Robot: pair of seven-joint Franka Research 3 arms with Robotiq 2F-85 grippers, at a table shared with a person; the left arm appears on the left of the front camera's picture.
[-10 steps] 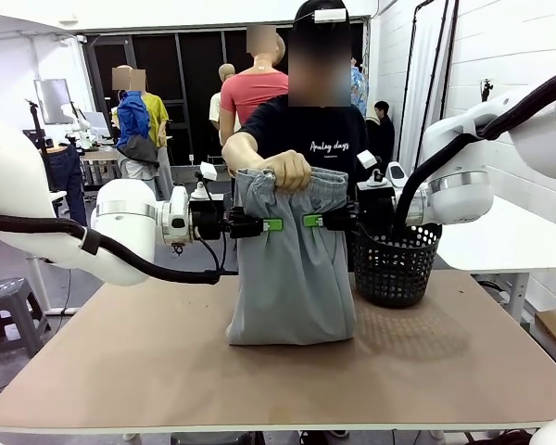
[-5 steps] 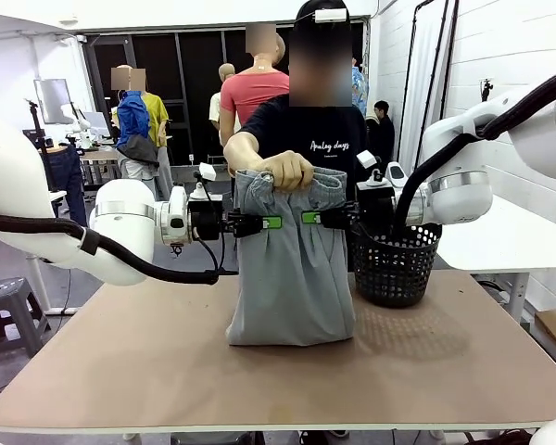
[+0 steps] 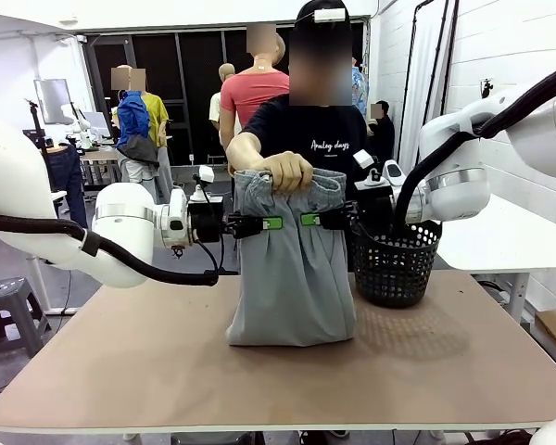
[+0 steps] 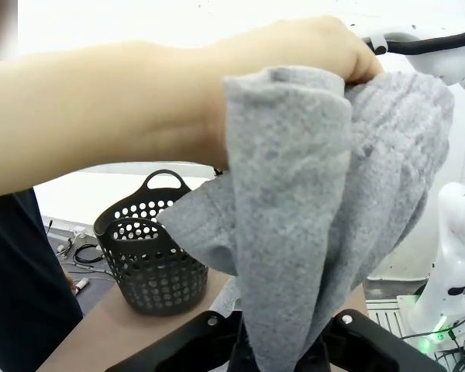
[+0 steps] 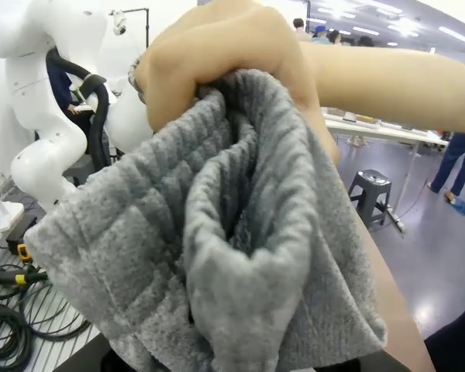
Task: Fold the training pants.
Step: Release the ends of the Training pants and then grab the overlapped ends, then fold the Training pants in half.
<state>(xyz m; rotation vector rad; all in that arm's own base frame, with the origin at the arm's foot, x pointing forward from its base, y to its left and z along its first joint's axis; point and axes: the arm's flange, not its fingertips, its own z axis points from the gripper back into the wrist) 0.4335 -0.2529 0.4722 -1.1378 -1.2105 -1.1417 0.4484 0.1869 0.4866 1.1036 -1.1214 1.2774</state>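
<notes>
Sweatpants (image 3: 291, 269) hang upright over the table (image 3: 120, 371), waistband bunched in the person's hand (image 3: 287, 171). Left gripper (image 3: 274, 222) and right gripper (image 3: 308, 220) each pinch an upper edge; best keep both grips level as the hand lets go.

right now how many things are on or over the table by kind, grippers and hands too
training pants: 1
black mesh basket: 1
grippers: 2, left gripper and right gripper, each shut on the pants
person's hand gripping the waistband: 1
total: 5
</notes>
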